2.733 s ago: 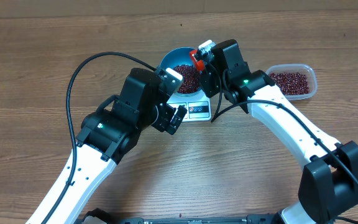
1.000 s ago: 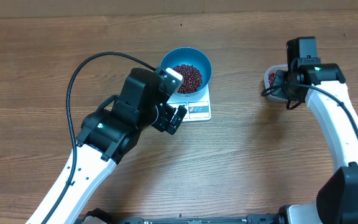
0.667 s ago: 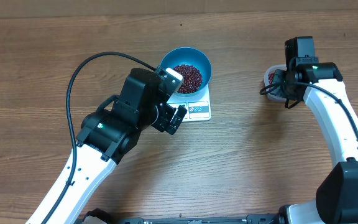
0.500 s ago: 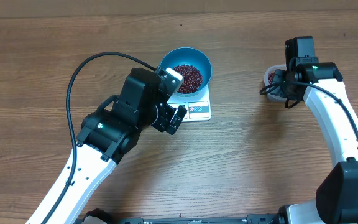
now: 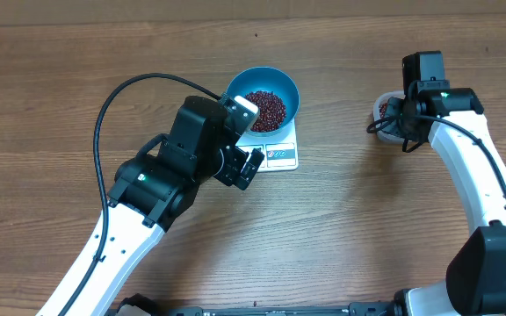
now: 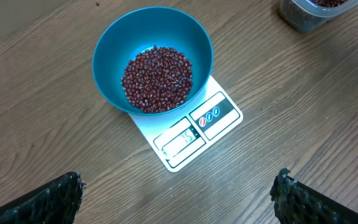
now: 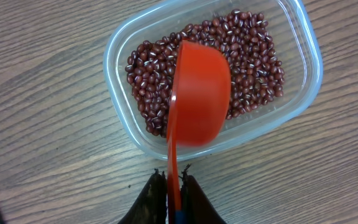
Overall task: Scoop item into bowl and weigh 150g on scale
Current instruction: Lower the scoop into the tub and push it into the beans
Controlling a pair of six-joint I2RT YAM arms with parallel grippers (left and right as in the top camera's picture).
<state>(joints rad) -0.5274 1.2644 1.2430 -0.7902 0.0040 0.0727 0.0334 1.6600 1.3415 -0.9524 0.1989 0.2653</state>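
Looking down from the right wrist, a red scoop [image 7: 197, 93] tilts over a clear container [image 7: 306, 68] of small dark red-brown beans [image 7: 250, 43], which the overhead view mostly hides. The right fingers [image 7: 149, 200] are clenched on the scoop's handle. The left wrist view shows a blue bowl [image 6: 114, 43] holding a heap of beans on the white scale [image 6: 197, 127]. The bowl lies ahead of and between the left fingers [image 6: 55, 196], which are spread wide, grasping nothing.
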